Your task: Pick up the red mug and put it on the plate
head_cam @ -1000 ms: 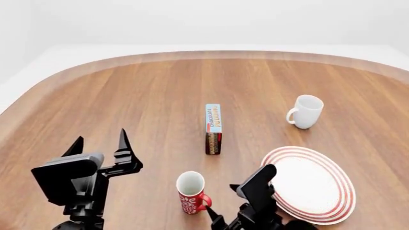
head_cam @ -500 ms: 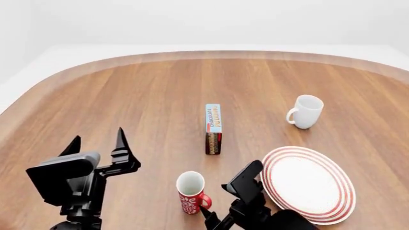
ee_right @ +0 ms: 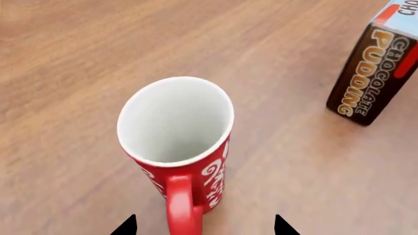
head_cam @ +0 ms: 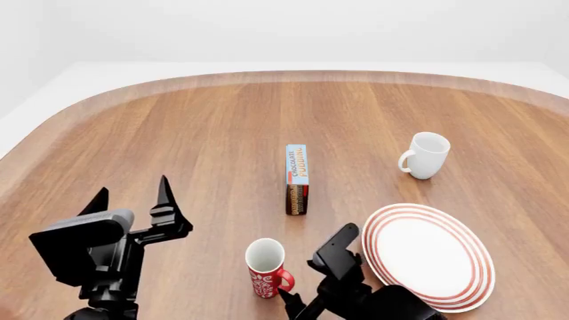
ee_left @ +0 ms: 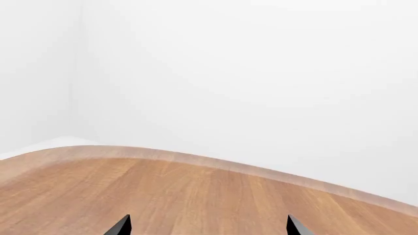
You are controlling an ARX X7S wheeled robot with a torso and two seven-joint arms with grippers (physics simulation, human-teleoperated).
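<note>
The red mug (ee_right: 177, 152) stands upright near the table's (head_cam: 222, 127) front edge, mouth up, long axis vertical, handle turned toward the right gripper (ee_right: 203, 226), whose jaws are spread either side of it. Small, rigid and likely light, its glazed wall looks slippery and breakable; pinching the handle seems the surest hold. The plate (head_cam: 428, 256) lies just to its right, the pudding box (head_cam: 297, 179) behind. The left gripper (head_cam: 132, 195) hovers apart, jaws open.

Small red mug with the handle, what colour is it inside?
White inside the small red mug; right wrist view shows it best.
</note>
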